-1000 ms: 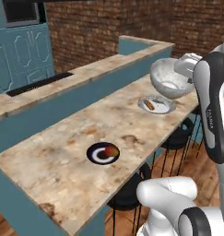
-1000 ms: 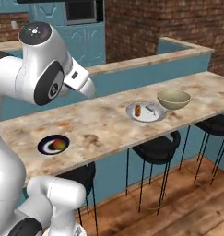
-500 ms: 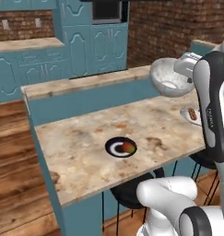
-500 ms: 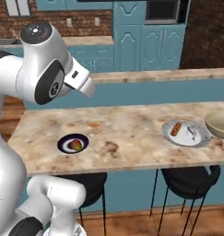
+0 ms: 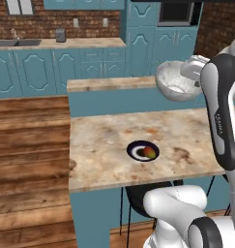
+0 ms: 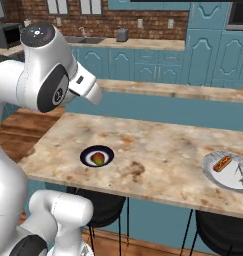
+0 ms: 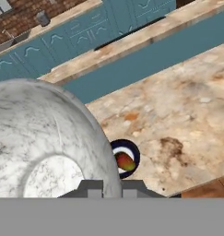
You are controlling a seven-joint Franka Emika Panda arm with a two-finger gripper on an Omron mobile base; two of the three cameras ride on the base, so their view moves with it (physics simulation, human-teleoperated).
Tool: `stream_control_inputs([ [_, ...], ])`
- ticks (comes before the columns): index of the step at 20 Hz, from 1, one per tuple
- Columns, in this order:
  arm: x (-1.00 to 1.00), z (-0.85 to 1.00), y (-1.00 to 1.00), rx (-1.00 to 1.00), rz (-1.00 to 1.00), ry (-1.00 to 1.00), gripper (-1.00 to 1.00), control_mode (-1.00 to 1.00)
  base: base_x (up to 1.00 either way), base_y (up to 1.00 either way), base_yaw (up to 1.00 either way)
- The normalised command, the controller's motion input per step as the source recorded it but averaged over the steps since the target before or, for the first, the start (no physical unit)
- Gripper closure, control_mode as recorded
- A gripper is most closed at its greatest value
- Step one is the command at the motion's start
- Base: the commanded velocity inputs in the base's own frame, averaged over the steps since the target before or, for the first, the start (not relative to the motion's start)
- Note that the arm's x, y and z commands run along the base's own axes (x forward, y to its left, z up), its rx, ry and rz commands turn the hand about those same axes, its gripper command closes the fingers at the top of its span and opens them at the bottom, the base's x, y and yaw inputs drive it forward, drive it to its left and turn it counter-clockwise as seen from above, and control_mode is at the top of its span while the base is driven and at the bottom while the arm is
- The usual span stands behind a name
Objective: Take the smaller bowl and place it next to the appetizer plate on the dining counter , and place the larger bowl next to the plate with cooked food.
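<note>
Appetizer plate partly behind smaller bowl; pale plate edge-cropped

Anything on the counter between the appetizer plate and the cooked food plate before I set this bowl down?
No objects: the right base view shows bare marbled top between the appetizer plate and the plate with cooked food, just a brownish mottled patch in the stone.

Stone, glaze and wood

The bowl looks like smooth white-grey marble, faintly glossy; the counter is polished beige-orange stone on a matt teal base; the floor is planked wood; the dark plate seems glazed.
</note>
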Motion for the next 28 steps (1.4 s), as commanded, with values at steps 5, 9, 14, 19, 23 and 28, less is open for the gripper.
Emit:
stream_control_inputs([
  [5,0.00,-0.17,-0.17,0.00,0.00,0.00,1.00,-1.00,0.00,-0.12,0.16],
  [9,0.00,-0.52,-0.58,0.00,-0.01,0.16,1.00,-1.00,0.00,0.00,0.00],
  [14,0.00,-0.76,-0.46,0.00,-0.11,0.11,1.00,-1.00,0.00,0.00,0.00],
  [19,0.00,-0.68,-0.50,0.00,-0.09,0.23,1.00,-1.00,0.00,0.00,0.00],
  [23,0.03,-0.52,-0.33,0.00,-0.05,0.17,1.00,-1.00,0.00,0.00,0.00],
  [28,0.07,-0.50,-0.29,0.00,-0.03,0.15,1.00,-1.00,0.00,0.00,0.00],
])
